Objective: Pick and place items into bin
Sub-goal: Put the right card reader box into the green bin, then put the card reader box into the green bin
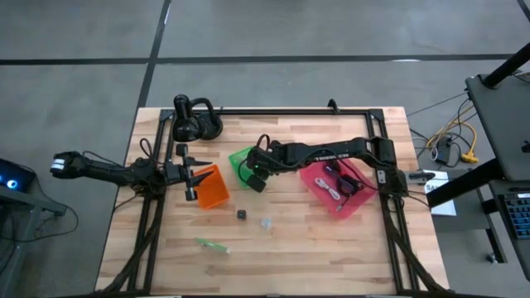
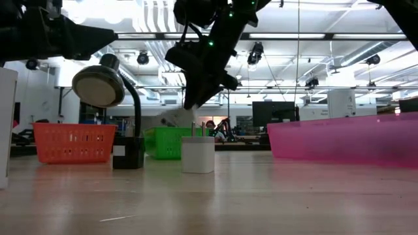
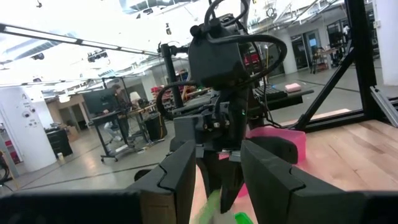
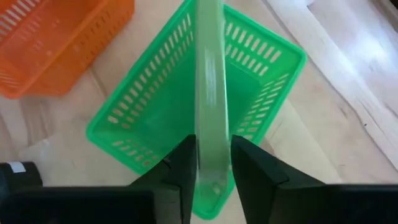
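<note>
My right gripper [image 4: 211, 169] [image 1: 253, 176] hangs over the green basket [image 4: 149, 118] [image 1: 239, 156] and is opening to let go of a thin green see-through strip [image 4: 210, 81]. My left gripper [image 3: 217, 180] [image 1: 190, 177] is open and empty at the left edge of the orange basket [image 1: 214, 189], facing the right arm. On the wood nearer the front lie a tiny black cube [image 1: 241, 214], a clear bit [image 1: 266, 223] and another green strip [image 1: 212, 244]. The pink bin [image 1: 354, 207] holds a coiled white cable and some dark things. My right gripper is letting go of the green strip, one end [image 4: 211, 158] still between its two fingers. The fingers come from above, slanting in from the table's right. The strip runs straight on past the fingertips, along them, and is lifted clear above the green basket's inside.
A black desk lamp [image 1: 195, 121] [image 2: 104, 88] stands at the far edge behind the baskets. The black frame rails [image 1: 273, 110] run along the far side and both flanks. In the low view a small white plug with metal prongs stands on the wood. Bare wood lies along the near edge.
</note>
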Robot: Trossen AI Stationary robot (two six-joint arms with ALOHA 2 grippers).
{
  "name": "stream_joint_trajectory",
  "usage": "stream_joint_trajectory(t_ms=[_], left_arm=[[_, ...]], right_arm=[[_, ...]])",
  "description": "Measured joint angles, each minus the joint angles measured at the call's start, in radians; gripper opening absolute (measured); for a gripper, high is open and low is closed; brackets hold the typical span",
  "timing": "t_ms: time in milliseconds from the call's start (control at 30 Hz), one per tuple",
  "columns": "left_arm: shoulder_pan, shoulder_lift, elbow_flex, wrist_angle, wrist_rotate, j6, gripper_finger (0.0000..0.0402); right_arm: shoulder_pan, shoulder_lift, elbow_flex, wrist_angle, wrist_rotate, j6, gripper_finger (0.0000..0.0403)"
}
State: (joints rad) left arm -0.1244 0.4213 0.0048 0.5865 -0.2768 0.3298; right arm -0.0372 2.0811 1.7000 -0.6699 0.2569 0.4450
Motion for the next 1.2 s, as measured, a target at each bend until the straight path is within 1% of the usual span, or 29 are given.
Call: stream_joint_trajectory(t_ms=[200,367,400,500,633,767,867,900,1067,1133,1200], left_arm=[[0.0,0.0,0.0,0.0,0.0,0.0,0.0113],[0.0,0.002,0.0,0.0,0.0,0.0,0.0113],[0.0,0.002,0.0,0.0,0.0,0.0,0.0113],[0.0,0.002,0.0,0.0,0.0,0.0,0.0113],[0.0,0.002,0.0,-0.001,0.0,0.0,0.0113],[0.0,0.002,0.0,-0.001,0.0,-0.001,0.0113],[0.0,0.002,0.0,0.0,0.0,-0.002,0.0113],[0.0,0.002,0.0,0.0,0.0,-0.005,0.0113],[0.0,0.002,0.0,0.0,0.001,-0.01,0.0113],[0.0,0.002,0.0,0.0,0.001,-0.01,0.0113],[0.0,0.002,0.0,0.0,0.001,-0.01,0.0113]], right_arm=[[0.002,0.0,0.0,-0.001,0.0,-0.003,0.0124],[0.01,-0.02,0.006,-0.026,0.011,-0.034,0.0139],[0.016,-0.035,0.007,-0.027,0.026,-0.047,0.014],[0.045,-0.097,0.001,-0.023,0.121,-0.074,0.0136],[0.115,-0.197,-0.059,-0.007,0.261,-0.114,0.0124],[0.23,-0.317,-0.208,0.081,0.414,-0.15,0.011],[0.31,-0.411,-0.367,0.188,0.517,-0.152,0.0098],[0.331,-0.442,-0.421,0.226,0.532,-0.154,0.0094],[0.368,-0.611,-0.7,0.481,0.499,-0.193,0.0064],[0.367,-0.673,-0.818,0.599,0.478,-0.253,0.0048],[0.36,-0.732,-0.942,0.773,0.475,-0.352,0.0033]])
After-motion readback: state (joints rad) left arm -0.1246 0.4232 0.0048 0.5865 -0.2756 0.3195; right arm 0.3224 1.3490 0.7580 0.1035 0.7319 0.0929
